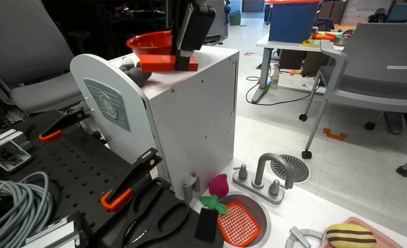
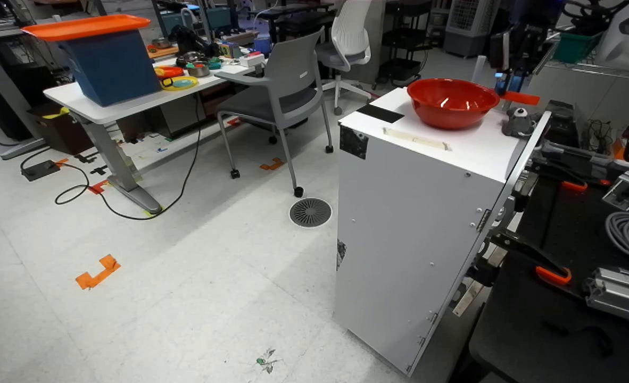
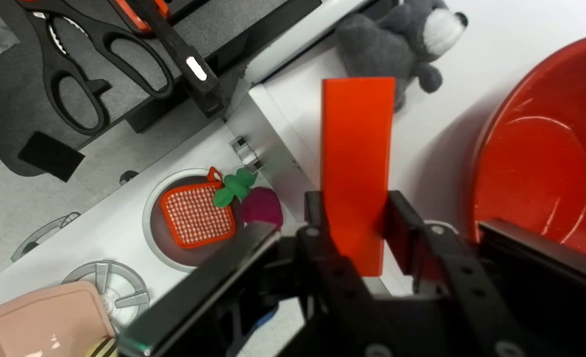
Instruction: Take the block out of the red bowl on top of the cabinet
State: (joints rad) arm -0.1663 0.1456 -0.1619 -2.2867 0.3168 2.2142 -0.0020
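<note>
The block (image 3: 357, 148), an orange-red bar, is between my gripper's fingers (image 3: 355, 213) in the wrist view, with a finger against each long side. It also shows in both exterior views (image 1: 158, 63) (image 2: 523, 98). My gripper (image 1: 184, 62) holds it outside the red bowl, beside the rim, and it appears raised above the cabinet's top. The red bowl (image 2: 453, 103) stands upright on the white cabinet (image 2: 415, 223). It also shows in the wrist view (image 3: 531, 153), cut off at the right, and in an exterior view (image 1: 148, 41), partly behind the gripper.
A grey plush toy (image 3: 377, 54) lies on the cabinet top close to the block, near the rounded door (image 1: 103, 100). Below the cabinet are a faucet (image 1: 272, 165), a toy sink (image 1: 265, 224) and a black table (image 1: 79, 151) with scissors (image 1: 155, 220) and clamps.
</note>
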